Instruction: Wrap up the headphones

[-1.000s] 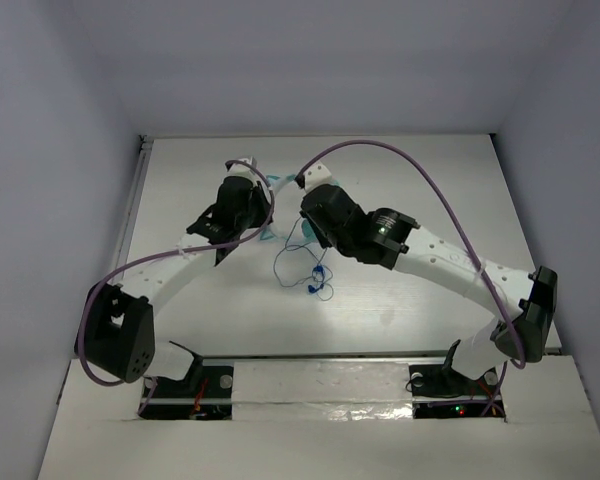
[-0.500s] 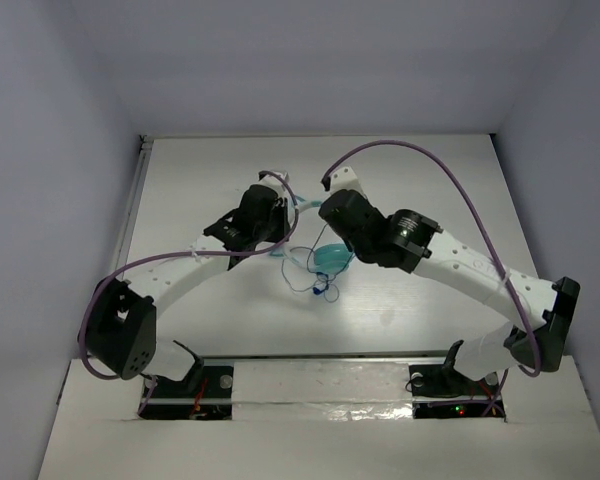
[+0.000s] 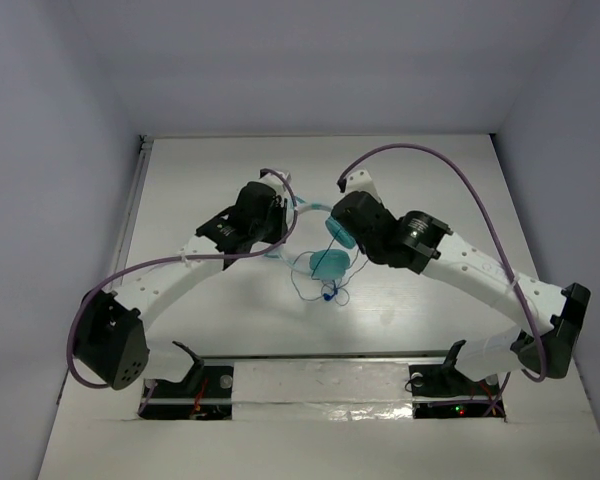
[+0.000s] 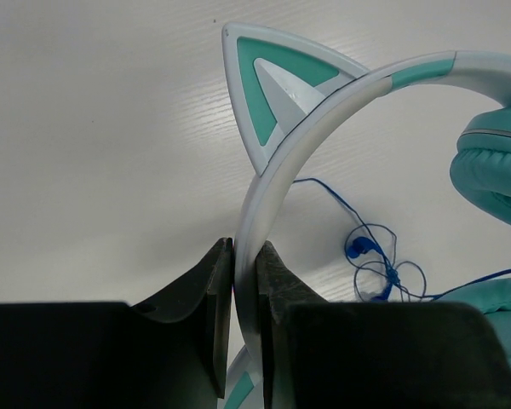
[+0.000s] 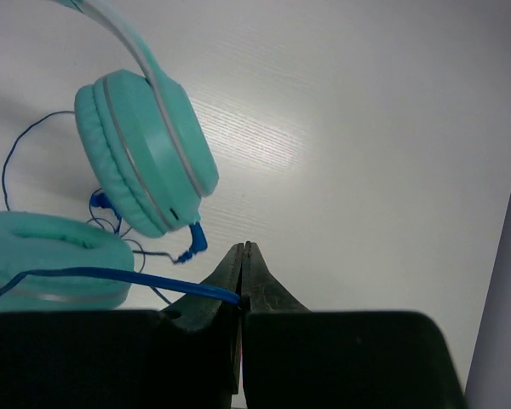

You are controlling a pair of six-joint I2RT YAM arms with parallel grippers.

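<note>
Left gripper [image 4: 244, 256] jaws clamped on headband [image 4: 341, 89] of headphones [image 4: 494, 170]; right gripper [image 5: 241, 256] jaws pinch cord [image 5: 111, 274]; earcup [image 5: 51, 247] beside cord partly cut off.

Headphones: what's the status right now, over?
Left claw shut on headband. Right claw shut on cord. Cord in loose loops, not yet wrapped.

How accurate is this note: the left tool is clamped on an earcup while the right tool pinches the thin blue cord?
One detail is wrong. The left tool is clamped on the pale headband instead, as the left wrist view shows. The rest holds: in the right wrist view, the right tool pinches the blue cord.
</note>
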